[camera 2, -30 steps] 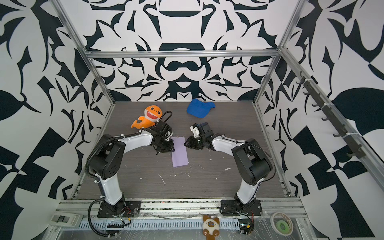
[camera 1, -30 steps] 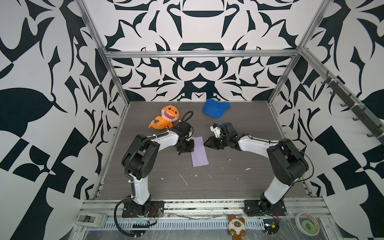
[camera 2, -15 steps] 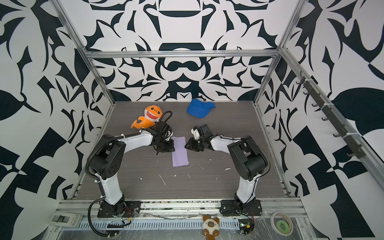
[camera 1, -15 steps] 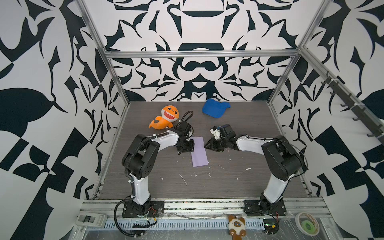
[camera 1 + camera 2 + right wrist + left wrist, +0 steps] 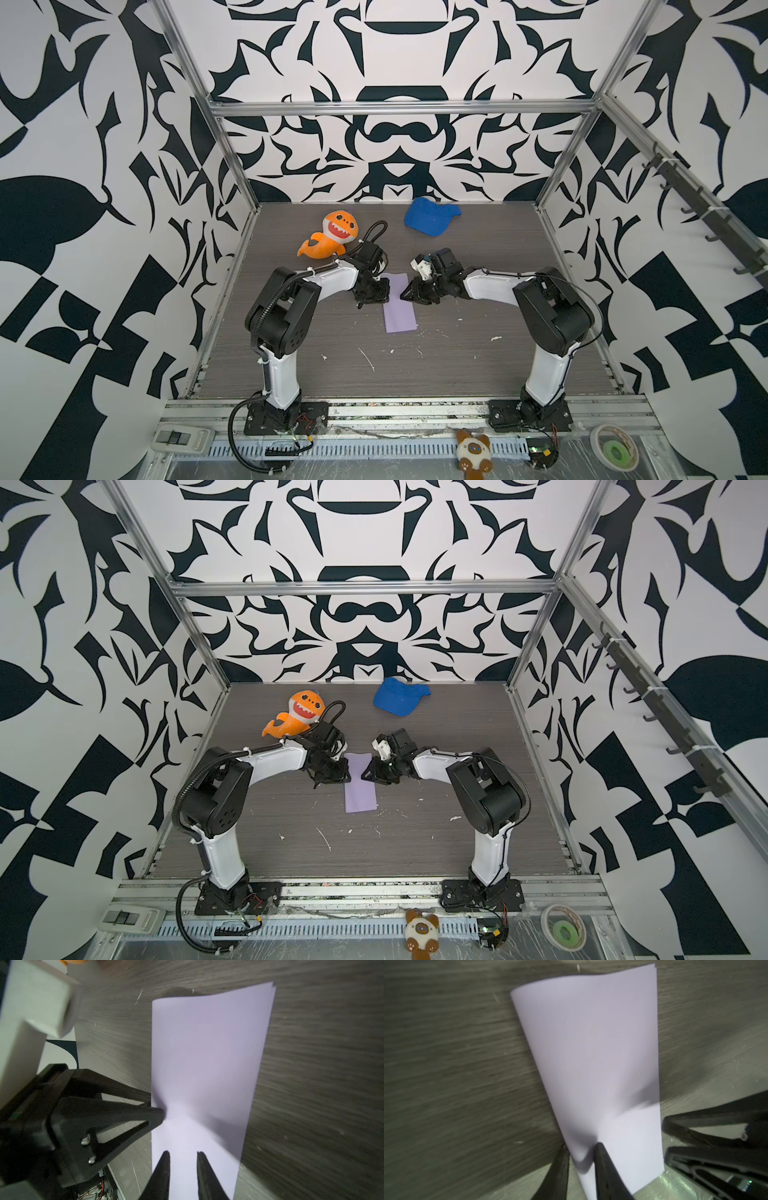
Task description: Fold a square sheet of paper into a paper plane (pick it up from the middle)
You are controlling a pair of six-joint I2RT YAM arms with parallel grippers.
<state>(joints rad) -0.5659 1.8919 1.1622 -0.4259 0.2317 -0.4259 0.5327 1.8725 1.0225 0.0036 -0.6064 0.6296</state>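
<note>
Grey tabletop (image 5: pixel 291 353), folded paper (image 5: pixel 400 309) on it; left claw (image 5: pixel 581 1146) slightly spread astride its edge, right claw (image 5: pixel 183 1152) likewise at opposite edge.

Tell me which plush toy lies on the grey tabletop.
The orange plush shark; the brown-and-white plush lies off the tabletop, on the slotted front rail.

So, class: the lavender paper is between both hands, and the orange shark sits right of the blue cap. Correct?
No: both top views show the orange shark left of the blue cap. The lavender paper placement holds.
</note>
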